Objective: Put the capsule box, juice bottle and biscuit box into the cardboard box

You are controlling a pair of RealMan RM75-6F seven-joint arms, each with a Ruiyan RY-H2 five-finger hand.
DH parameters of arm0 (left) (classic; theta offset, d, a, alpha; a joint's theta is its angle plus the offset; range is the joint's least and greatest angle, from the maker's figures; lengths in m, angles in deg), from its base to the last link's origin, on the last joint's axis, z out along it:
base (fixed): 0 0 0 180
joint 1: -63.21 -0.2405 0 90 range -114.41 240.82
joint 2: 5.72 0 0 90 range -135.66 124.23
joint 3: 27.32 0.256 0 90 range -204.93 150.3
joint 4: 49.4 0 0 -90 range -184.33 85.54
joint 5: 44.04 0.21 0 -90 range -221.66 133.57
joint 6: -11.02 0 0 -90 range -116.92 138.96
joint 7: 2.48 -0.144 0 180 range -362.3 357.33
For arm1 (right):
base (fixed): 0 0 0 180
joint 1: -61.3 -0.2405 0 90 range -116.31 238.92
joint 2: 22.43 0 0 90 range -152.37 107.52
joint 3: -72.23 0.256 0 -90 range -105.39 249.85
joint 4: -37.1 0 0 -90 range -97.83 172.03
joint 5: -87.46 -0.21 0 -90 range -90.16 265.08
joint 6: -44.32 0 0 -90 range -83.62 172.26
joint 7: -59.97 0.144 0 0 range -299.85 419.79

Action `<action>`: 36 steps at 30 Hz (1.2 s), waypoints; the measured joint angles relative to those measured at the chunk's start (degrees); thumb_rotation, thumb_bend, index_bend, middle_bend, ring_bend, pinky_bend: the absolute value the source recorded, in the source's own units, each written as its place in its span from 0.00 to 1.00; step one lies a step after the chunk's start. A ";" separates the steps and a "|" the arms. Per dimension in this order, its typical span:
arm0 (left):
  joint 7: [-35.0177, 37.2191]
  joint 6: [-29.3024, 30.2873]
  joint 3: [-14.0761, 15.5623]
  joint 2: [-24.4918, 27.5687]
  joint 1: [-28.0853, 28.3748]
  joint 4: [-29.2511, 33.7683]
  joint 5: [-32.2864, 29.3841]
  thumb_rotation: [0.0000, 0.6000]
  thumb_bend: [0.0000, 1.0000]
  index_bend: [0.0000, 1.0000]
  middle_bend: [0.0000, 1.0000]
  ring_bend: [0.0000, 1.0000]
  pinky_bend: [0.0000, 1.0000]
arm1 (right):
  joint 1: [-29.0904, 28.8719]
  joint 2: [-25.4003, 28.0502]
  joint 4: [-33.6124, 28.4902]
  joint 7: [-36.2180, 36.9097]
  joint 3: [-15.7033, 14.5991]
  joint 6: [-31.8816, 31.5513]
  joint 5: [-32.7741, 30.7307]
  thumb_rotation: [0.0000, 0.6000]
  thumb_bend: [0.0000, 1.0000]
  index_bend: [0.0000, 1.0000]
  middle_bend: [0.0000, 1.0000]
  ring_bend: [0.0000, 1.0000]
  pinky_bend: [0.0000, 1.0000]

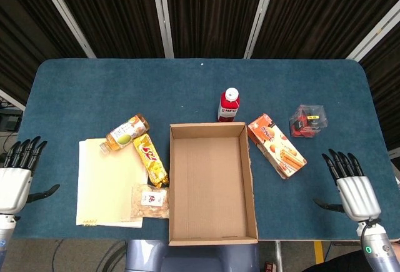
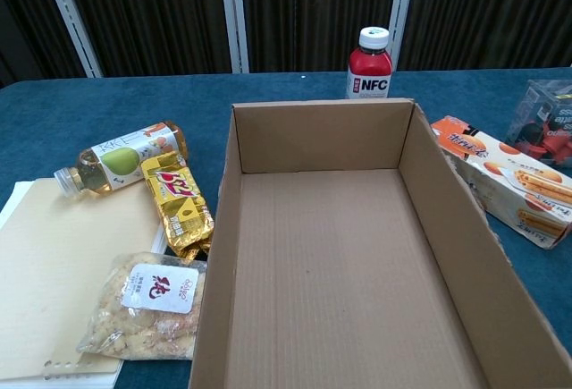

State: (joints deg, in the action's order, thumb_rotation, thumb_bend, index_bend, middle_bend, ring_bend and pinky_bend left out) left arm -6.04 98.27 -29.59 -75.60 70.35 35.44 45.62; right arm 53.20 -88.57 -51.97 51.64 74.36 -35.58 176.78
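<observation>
Cardboard box [image 1: 212,187] sat empty at table centre. Juice bottle [image 1: 229,105] stood upright at box's 12 o'clock, likely heavy, slick; best gripped round body. Biscuit box [image 1: 276,145] lay at 2 o'clock, light, stiff; take across narrow sides. Capsule box [image 1: 308,121] further out, clear, probably brittle. Right hand [image 1: 354,191] and left hand [image 1: 15,178] held nothing, fingers spread.

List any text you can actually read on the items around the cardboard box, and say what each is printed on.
"NFC": white label of the upright red bottle.
One red Chinese character, too stylised to transcribe: white sticker on the clear snack bag.
Red lettering on the gold snack packet: not legible.
Label of the lying juice bottle: too small.
Biscuit box script: blurred.
Clear capsule box: unreadable.
</observation>
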 measured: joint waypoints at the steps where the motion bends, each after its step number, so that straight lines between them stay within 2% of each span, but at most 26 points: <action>1: -0.04 -0.23 -0.07 -0.04 0.00 -0.08 -0.39 0.83 0.00 0.00 0.00 0.00 0.00 | -0.38 0.16 0.21 -0.54 0.17 0.49 -0.15 1.00 0.05 0.00 0.00 0.00 0.00; 9: -2.78 -4.63 -0.96 -0.60 0.60 0.00 -5.79 0.84 0.00 0.00 0.00 0.00 0.00 | -6.93 3.09 0.71 -4.05 3.40 8.36 -1.90 1.00 0.05 0.00 0.00 0.00 0.00; 13: -5.04 -4.89 -1.51 -1.18 0.68 0.52 -7.10 0.83 0.00 0.00 0.00 0.00 0.00 | -10.11 4.70 0.66 -4.85 4.93 12.56 -2.79 1.00 0.05 0.00 0.00 0.00 0.00; 22: -10.76 -3.88 -3.07 -4.12 1.30 0.68 -8.67 0.83 0.00 0.00 0.00 0.00 0.00 | -17.53 8.78 -0.06 -5.08 7.57 26.91 -9.02 1.00 0.06 0.00 0.00 0.00 0.00; 29: -11.86 -2.20 -2.94 -5.43 1.76 0.43 -6.12 0.84 0.00 0.00 0.00 0.00 0.00 | -25.00 9.38 4.16 -3.98 9.27 40.23 -15.35 1.00 0.08 0.00 0.00 0.00 0.00; 36: -14.12 -2.77 -3.01 -6.72 2.53 0.55 -6.07 0.84 0.00 0.00 0.00 0.00 0.00 | -31.91 8.49 9.58 -4.11 11.35 46.32 -18.14 1.00 0.08 0.00 0.00 0.00 0.00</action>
State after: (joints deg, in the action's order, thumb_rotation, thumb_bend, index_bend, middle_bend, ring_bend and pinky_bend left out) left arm -20.17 95.50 -32.60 -82.31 72.88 35.99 39.54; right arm 21.29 -80.08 -42.38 47.53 85.72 10.74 158.64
